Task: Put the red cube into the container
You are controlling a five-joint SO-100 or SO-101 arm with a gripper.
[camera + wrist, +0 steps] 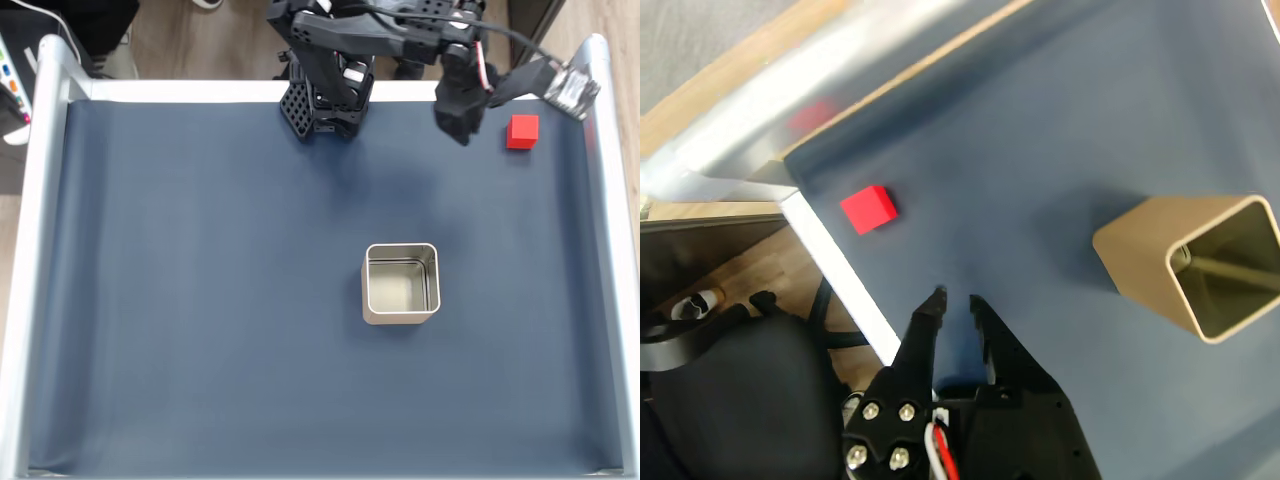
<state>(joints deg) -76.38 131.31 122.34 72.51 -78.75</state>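
Well beyond the hand (pixel 957 298) (empty) lies the red cube (pixel 868 209).

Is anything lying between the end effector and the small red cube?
Nothing: in the wrist view, bare dark blue mat separates the end effector from the small red cube.

Dark blue mat (pixel 200 300) in a silver frame (pixel 30 250) — wood floor (pixel 180 40) beyond.
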